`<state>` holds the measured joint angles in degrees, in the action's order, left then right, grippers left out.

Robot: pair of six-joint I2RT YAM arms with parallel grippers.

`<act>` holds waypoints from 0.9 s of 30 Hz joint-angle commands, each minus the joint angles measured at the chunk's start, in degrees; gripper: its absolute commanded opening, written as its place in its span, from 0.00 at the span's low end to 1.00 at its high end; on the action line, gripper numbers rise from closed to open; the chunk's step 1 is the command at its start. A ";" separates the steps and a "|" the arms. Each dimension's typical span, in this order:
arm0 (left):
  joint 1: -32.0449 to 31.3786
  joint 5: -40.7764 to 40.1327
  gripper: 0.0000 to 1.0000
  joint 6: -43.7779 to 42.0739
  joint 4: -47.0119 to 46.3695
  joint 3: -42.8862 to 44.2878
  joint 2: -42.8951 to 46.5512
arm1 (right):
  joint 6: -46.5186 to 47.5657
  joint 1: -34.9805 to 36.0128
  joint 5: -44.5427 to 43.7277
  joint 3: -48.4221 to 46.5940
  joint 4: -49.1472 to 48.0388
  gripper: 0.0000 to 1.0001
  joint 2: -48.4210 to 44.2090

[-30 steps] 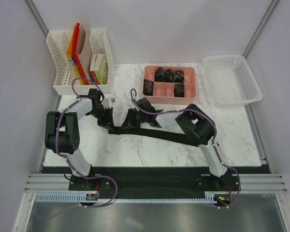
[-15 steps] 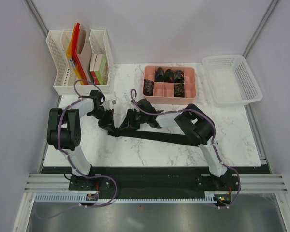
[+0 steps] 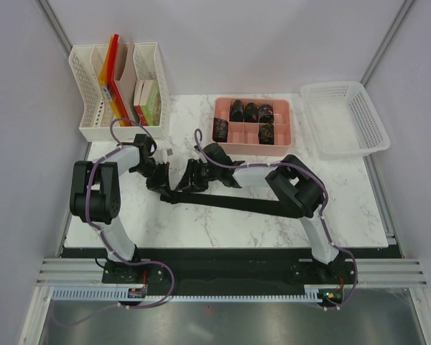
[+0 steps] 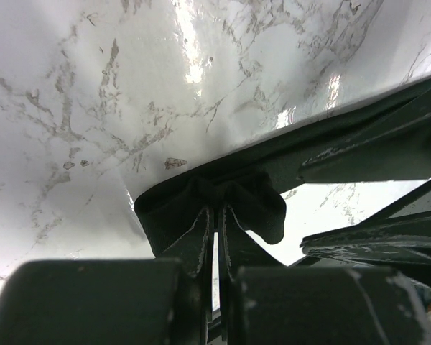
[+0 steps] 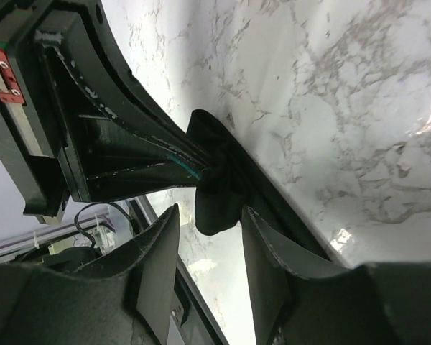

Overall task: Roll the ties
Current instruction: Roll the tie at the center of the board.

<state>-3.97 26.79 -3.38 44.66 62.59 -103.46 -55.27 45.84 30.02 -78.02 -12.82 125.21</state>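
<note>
Tie (image 3: 230,203) lies unrolled on the marble table (image 3: 201,233), running from centre-left toward 4 o'clock. Left gripper (image 4: 217,219) is pressed together, pinching the bunched end at 9 o'clock. Right gripper (image 5: 210,212) is spread; the same fold sits between its fingers, unclamped.

Risk: one pinch alone holds the fold. If it slips, or the right fingers snag fabric, the fold drops open and the coil starts crooked.

Count: one loose tie, five rolled ties (image 3: 251,112) in one pink tray (image 3: 242,135) at 12 o'clock, one white basket (image 3: 345,118) at 2, one organizer (image 3: 82,90) at 10.
</note>
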 commanded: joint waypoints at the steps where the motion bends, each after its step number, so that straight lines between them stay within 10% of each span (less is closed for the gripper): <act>1: -0.43 -2.79 0.02 0.74 -1.95 -0.89 1.07 | -0.10 1.61 -0.58 -2.14 1.13 0.45 -0.58; 7: -0.43 -2.18 0.04 0.92 -1.86 -0.98 1.77 | 0.51 1.88 -1.28 -1.26 2.36 0.42 0.65; 18: 0.63 2.82 0.22 -2.94 -1.87 -1.86 6.51 | 3.23 1.00 -2.42 0.94 3.33 0.00 1.88; 24: 2.38 13.97 0.63 -13.19 -2.13 -3.17 14.33 | 4.03 0.48 -2.95 1.90 4.03 0.00 2.06; 27: 3.17 19.42 0.69 -24.69 -2.13 -4.58 19.25 | 4.11 0.21 -2.77 2.17 4.12 0.00 2.67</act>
<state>-1.63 35.29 -11.55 43.18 59.29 -91.22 -52.60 46.50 28.21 -76.88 -9.45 126.54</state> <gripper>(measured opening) 0.652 0.010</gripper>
